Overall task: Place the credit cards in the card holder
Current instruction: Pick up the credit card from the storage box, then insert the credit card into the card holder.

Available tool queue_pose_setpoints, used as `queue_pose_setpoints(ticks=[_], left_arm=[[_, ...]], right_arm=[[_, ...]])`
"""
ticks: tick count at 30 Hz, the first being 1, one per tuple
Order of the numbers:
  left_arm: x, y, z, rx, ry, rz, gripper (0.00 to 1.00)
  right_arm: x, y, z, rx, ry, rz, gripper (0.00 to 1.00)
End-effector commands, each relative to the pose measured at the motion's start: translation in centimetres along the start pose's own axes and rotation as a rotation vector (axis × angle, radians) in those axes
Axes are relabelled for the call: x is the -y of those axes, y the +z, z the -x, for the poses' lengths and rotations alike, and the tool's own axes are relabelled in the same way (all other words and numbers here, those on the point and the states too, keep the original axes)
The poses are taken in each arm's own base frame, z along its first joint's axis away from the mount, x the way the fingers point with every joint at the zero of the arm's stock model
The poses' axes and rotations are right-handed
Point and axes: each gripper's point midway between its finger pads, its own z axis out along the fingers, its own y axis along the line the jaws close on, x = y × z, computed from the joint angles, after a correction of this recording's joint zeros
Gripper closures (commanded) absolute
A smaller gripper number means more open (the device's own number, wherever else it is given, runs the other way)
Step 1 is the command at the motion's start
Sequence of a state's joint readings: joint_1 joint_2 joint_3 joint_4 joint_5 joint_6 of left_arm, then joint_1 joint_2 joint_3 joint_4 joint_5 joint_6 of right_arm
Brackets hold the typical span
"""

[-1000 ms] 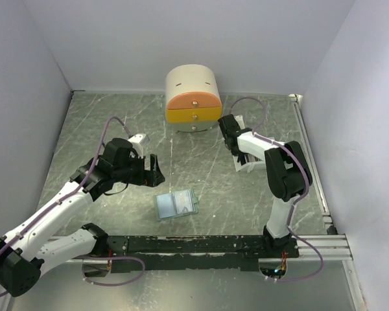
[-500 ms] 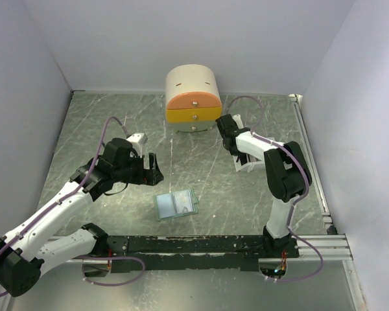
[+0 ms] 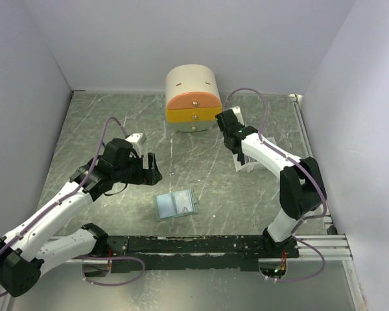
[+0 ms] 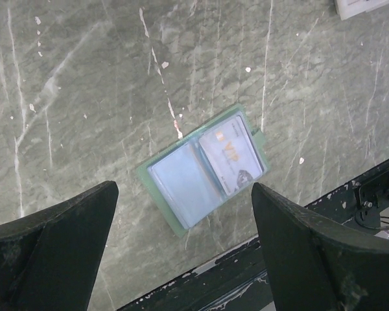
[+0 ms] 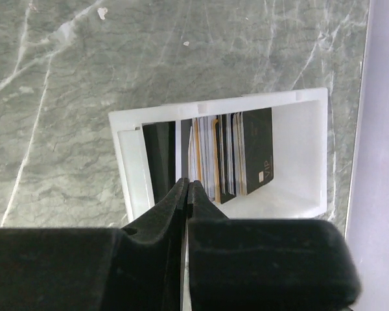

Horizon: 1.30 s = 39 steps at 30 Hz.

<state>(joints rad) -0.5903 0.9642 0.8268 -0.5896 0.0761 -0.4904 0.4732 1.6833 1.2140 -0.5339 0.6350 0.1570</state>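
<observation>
Card holder [image 4: 204, 170] between the spread left gripper's [image 3: 153, 168] fingers reads "VIP"; right gripper [image 5: 187, 186], newly pressed together, tips over the credit cards [image 5: 233, 155].

The table [image 3: 117, 116] is grey-green and stone-patterned, crossed by thin white veins and flecks. The card holder [image 4: 181, 223] has a green border and pale blue translucent pockets, one showing a pale card [image 4: 233, 155] with orange-gold lettering. The credit cards [image 5: 236, 159] are mostly black on the face (their edges read as stripes of white, orange and grey), and the tray [image 5: 298, 162] is white. The drawer box [image 3: 193, 97] is cream, with an orange front above a yellow one. The left hand [image 3: 153, 170] and right hand [image 5: 187, 189] are black. The arms [image 3: 266, 152] are white and black, with purple cables [image 3: 106, 133].
</observation>
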Motion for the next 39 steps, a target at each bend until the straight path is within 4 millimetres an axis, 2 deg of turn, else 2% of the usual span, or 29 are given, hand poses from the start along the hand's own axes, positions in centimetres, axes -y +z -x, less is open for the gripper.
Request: queue_pose_setpoints(ticks=[1, 5, 8, 13, 16, 21, 22, 23, 24, 25, 27, 32, 39], left_arm=[[-0.4, -0.5, 0.5, 0.032, -0.01, 0.019, 0.05], [-0.1, -0.3, 0.4, 0.022, -0.009, 0.004, 0.04], [0.3, 0.1, -0.1, -0.013, -0.016, -0.017, 0.06], [2.3, 0.6, -1.5, -0.078, -0.079, -0.132, 0.12], [3.1, 1.1, -2.5, -0.098, -0.123, -0.191, 0.18], [2.7, 2.1, -4.2, -0.13, -0.196, -0.189, 0.28], [2.4, 2.3, -4.6, -0.14, -0.21, -0.177, 0.33], [2.1, 2.6, -5.1, -0.152, -0.22, -0.165, 0.42], [1.8, 2.9, -5.7, -0.169, -0.229, -0.151, 0.57], [1.5, 3.1, -6.1, -0.18, -0.236, -0.139, 0.67], [0.7, 3.7, -7.3, -0.211, -0.252, -0.108, 0.78], [0.0, 4.7, -9.0, -0.247, -0.293, -0.088, 0.93], [-1.2, 6.2, -11.5, -0.301, -0.335, -0.053, 0.93]], right_arm=[[0.7, -2.8, 1.1, 0.034, 0.034, 0.037, 1.0], [0.0, -5.9, 2.5, 0.098, 0.068, 0.122, 1.0], [-0.9, -8.6, 3.3, 0.153, 0.126, 0.253, 1.0], [-2.7, -12.5, 3.7, 0.244, 0.238, 0.489, 1.0], [-4.4, -14.8, 3.3, 0.277, 0.306, 0.646, 1.0], [-7.3, -17.4, 1.5, 0.283, 0.408, 0.887, 1.0], [-7.7, -17.9, 1.2, 0.284, 0.425, 0.924, 1.0], [-8.1, -18.3, 1.1, 0.285, 0.442, 0.952, 1.0], [-8.5, -18.8, 0.9, 0.287, 0.454, 0.98, 1.0], [-8.9, -19.1, 0.6, 0.283, 0.468, 1.007, 1.0], [-10.2, -19.9, 0.0, 0.268, 0.488, 1.069, 1.0], [-14.4, -21.2, -2.4, 0.195, 0.487, 1.169, 1.0], [-18.6, -22.1, -5.2, 0.128, 0.488, 1.255, 1.0]])
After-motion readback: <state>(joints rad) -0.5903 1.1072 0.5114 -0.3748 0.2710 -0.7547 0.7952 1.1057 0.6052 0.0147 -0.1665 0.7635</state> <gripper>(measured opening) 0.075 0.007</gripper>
